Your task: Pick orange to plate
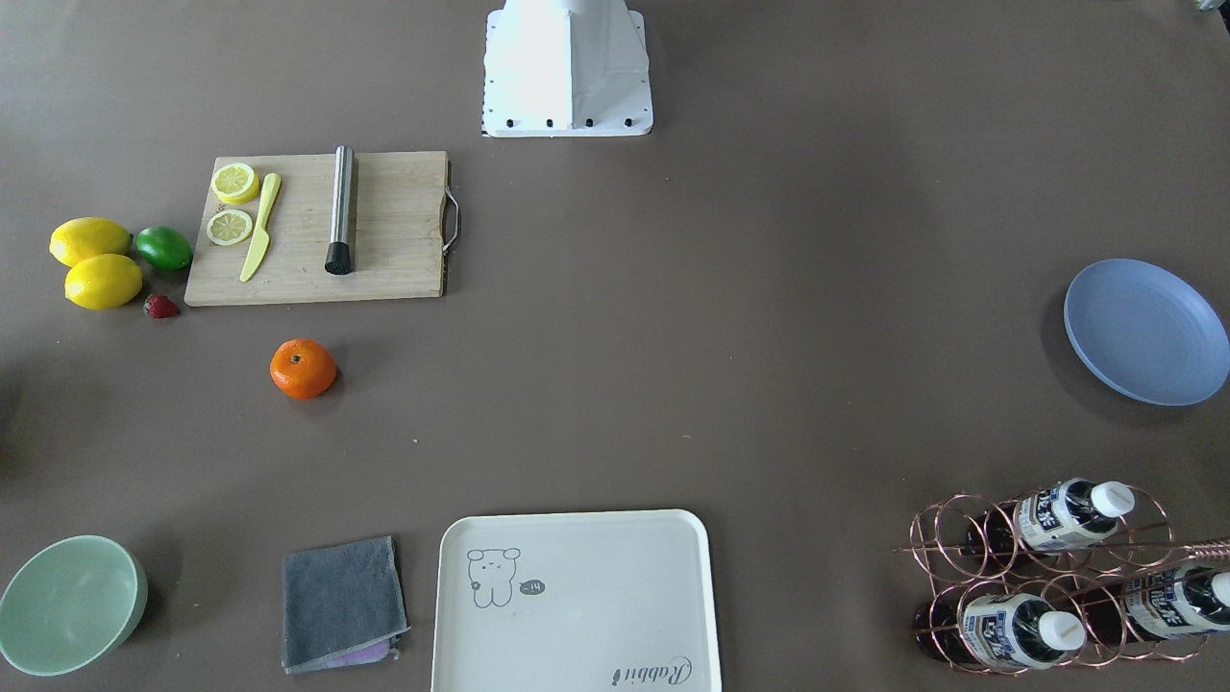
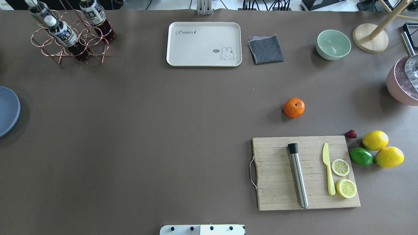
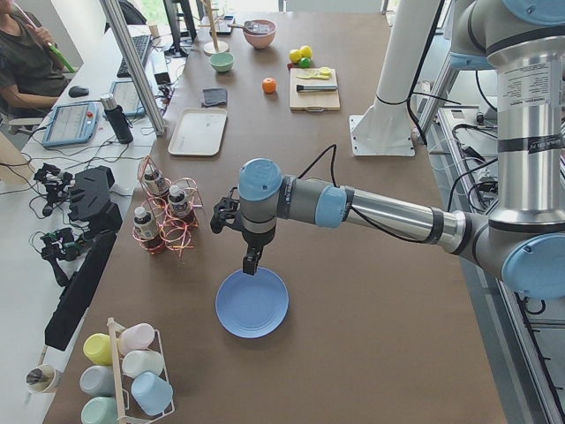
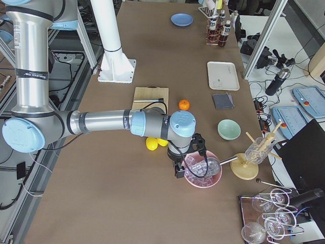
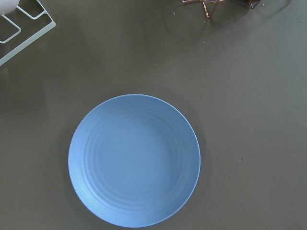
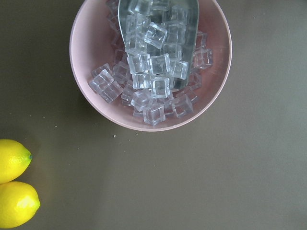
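Observation:
The orange [image 1: 303, 368] rests on the brown table just off the cutting board [image 1: 317, 228]; it also shows from overhead [image 2: 294, 107]. The blue plate [image 1: 1145, 331] lies bare at the table's far end on my left side, filling the left wrist view [image 5: 134, 160]. My left gripper [image 3: 252, 262] hangs over the plate's [image 3: 252, 303] rim, and I cannot tell whether it is open or shut. My right gripper [image 4: 177, 172] hovers beside a pink bowl of ice [image 4: 202, 169], far from the orange [image 4: 184, 104]; I cannot tell its state either.
On the board lie a steel muddler [image 2: 297, 174], a yellow knife and two lemon slices. Two lemons [image 2: 382, 148], a lime [image 2: 361, 156] and a strawberry sit beside it. A cream tray [image 2: 204, 44], grey cloth [image 2: 266, 49], mint bowl [image 2: 333, 44] and copper bottle rack [image 2: 70, 32] line the far edge.

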